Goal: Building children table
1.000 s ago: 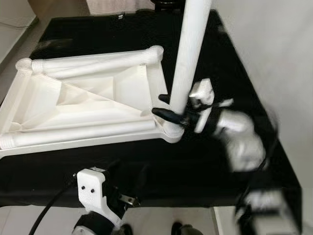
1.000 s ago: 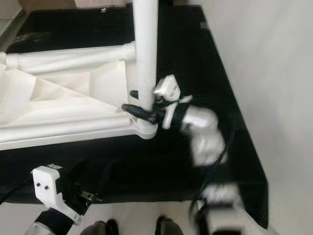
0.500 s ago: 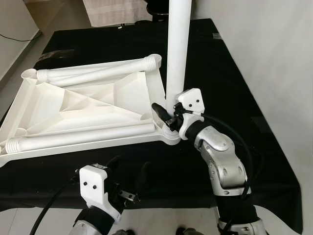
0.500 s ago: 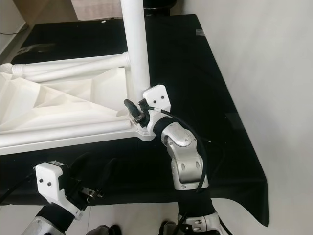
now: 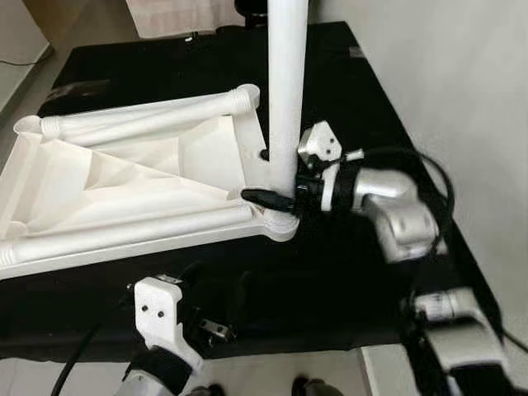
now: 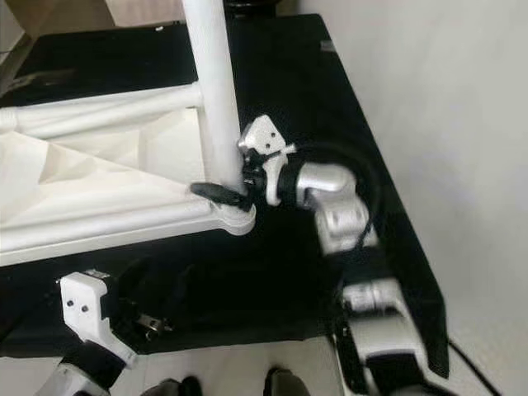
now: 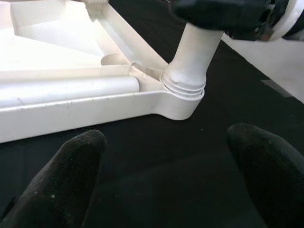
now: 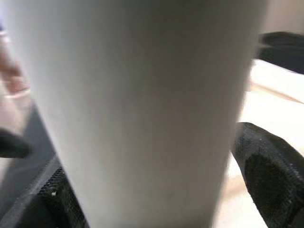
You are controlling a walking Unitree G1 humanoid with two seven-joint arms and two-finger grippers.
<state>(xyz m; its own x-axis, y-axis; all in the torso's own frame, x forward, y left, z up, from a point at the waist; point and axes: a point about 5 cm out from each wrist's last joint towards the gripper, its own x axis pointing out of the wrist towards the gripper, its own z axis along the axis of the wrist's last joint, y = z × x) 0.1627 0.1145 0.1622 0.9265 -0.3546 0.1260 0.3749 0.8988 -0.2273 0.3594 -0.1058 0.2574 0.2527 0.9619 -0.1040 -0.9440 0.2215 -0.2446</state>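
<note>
**A:** Head cam: right hand (image 5: 276, 177) clamps the upright leg (image 5: 285, 91) just above its corner socket in the flipped tabletop (image 5: 124, 177). Three legs (image 5: 148, 115) look loose inside.

**B:** Wrist cams: left hand (image 7: 166, 175) spread apart, hovering over the desk (image 7: 156, 142) near that socket. Guessing one leg going in, others left.

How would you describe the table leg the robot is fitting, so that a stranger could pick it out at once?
Start at the white tabletop lying upside down on the black cloth. At its corner nearest the right gripper, one white leg stands upright in its socket, with the gripper's fingers around its base. The other three legs lie flat along the tabletop's edges.
</note>
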